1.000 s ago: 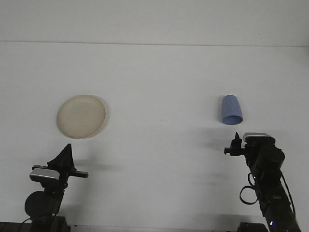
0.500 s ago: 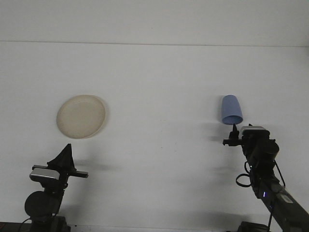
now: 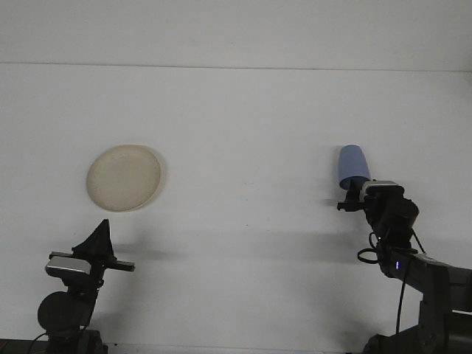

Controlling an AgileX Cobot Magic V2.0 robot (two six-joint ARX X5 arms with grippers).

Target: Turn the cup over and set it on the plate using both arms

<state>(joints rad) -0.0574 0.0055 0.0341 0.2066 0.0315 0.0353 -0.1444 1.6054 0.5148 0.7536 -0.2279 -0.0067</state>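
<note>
A light blue cup [image 3: 352,164] lies on its side on the white table at the right, mouth toward the front. My right gripper [image 3: 358,192] is just in front of the cup's rim and overlaps it in this view; I cannot see whether it touches the cup. A round beige plate [image 3: 124,177] lies flat at the left. Just below the plate in this view, my left gripper [image 3: 102,226] points upward, shut and holding nothing.
The table's far edge [image 3: 236,66] runs across the top of the view, with a pale wall behind it. A wide stretch of bare white tabletop [image 3: 243,192] separates the plate from the cup.
My right arm has moved forward and slightly left, bringing its gripper from well short of the cup up to the cup's rim. The left arm, plate and cup have not moved.
</note>
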